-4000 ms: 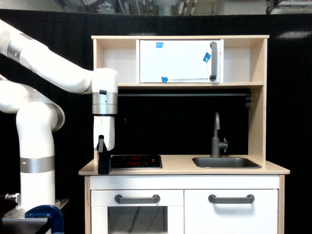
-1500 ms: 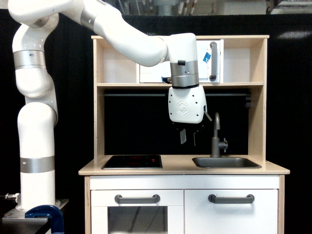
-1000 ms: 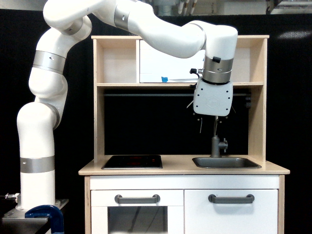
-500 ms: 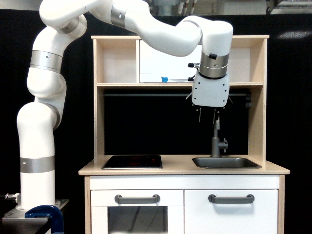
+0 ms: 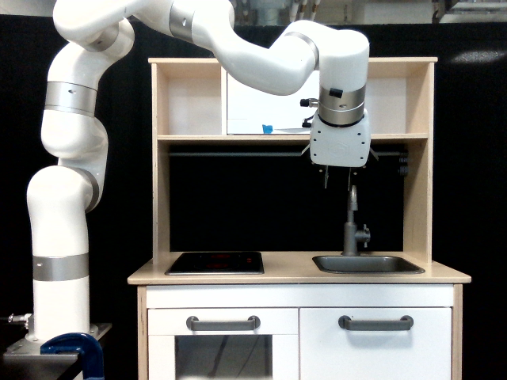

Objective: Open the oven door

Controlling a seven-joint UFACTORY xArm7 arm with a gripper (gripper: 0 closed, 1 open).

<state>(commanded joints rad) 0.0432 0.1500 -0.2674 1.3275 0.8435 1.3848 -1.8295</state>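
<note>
Above the sink, just over the top of the grey tap, the gripper is hanging with its thin fingers pointing down at a slant. They are showing only as short dark prongs under the white gripper housing, too small to tell how far apart they are standing, and nothing is showing between them. The wrist is rising from the housing and is covering the right end of the upper cupboard door, so the door's handle is hidden from the exterior view. What can be seen of the door is a plain white panel sitting flat in the upper shelf of the wooden toy kitchen, with a small piece of blue tape near its bottom edge. From the wrist the white arm is sweeping up and over to the exterior view's left, then dropping down to its base beside the kitchen. On the counter, a black hob is lying left of the sink. Below the counter, two white doors with horizontal grey handles are sitting side by side.
</note>
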